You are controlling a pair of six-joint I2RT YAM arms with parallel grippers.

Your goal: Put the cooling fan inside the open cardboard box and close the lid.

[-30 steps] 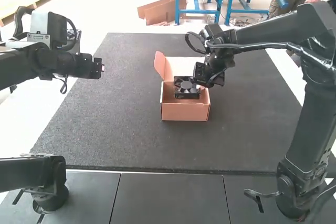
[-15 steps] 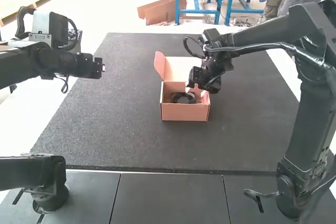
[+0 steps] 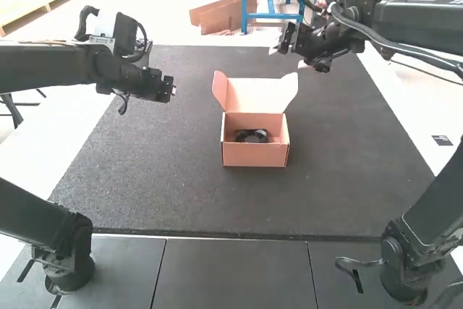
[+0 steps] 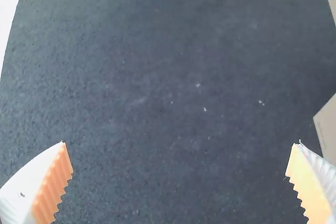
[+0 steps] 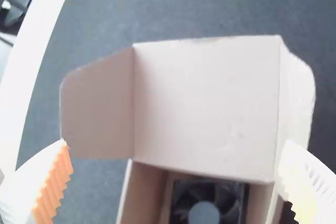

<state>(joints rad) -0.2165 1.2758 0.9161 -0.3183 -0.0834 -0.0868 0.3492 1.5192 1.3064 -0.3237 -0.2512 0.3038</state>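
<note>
Inside the box (image 3: 255, 151) lies the cooling fan (image 5: 206, 211), hub clear from right wrist.

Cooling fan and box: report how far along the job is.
Done: the cooling fan lies inside the cardboard box. In hand: nothing; the right gripper hangs above the upright lid, the left gripper over the mat, both with jaws open and empty. Remaining: fold the lid shut.
</note>
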